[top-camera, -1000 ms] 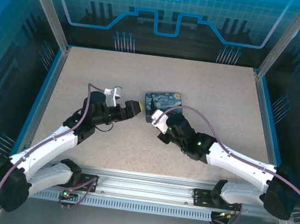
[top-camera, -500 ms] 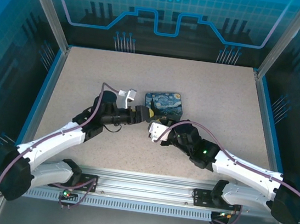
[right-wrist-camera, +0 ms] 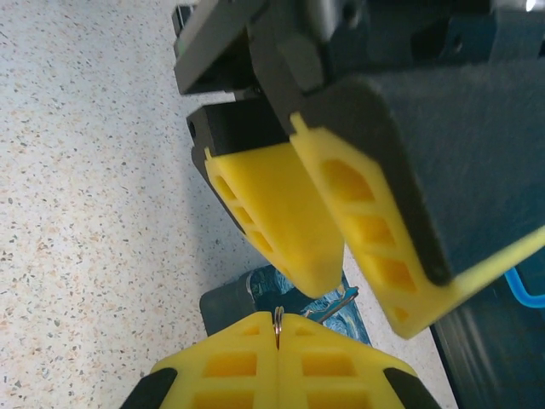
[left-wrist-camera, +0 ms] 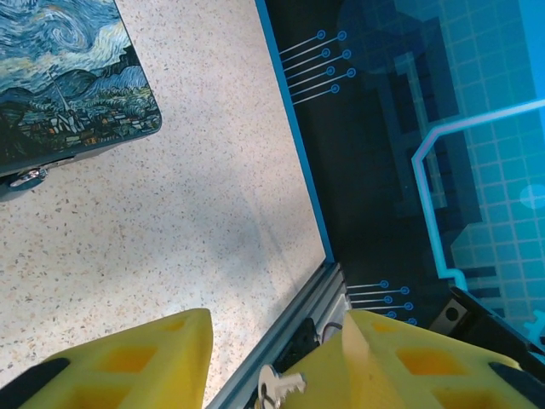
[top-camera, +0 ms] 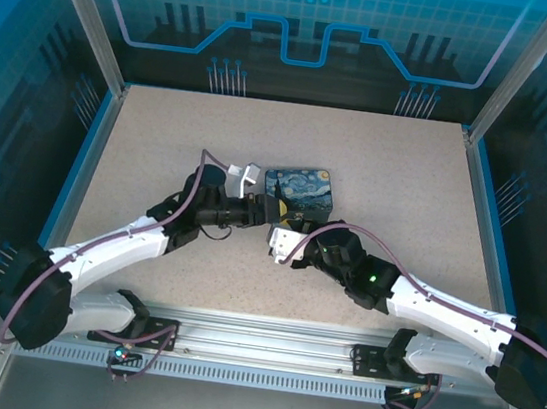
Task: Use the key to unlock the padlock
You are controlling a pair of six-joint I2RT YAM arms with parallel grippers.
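Right gripper (top-camera: pixel 277 237) and left gripper (top-camera: pixel 258 206) tip to tip at 7 o'clock of the painted tin (top-camera: pixel 303 194).
Right wrist view: right fingers pressed together on a thin metal ring (right-wrist-camera: pixel 278 317). Left wrist view: left fingers spread, small silvery key (left-wrist-camera: pixel 279 388) against one. What looks like the padlock (left-wrist-camera: pixel 30 176) sits tiny at the tin's edge.

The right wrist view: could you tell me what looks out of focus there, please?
In the right wrist view, the left gripper near the lens looks soft, while the table is crisp; in the left wrist view, the tin is sharp.
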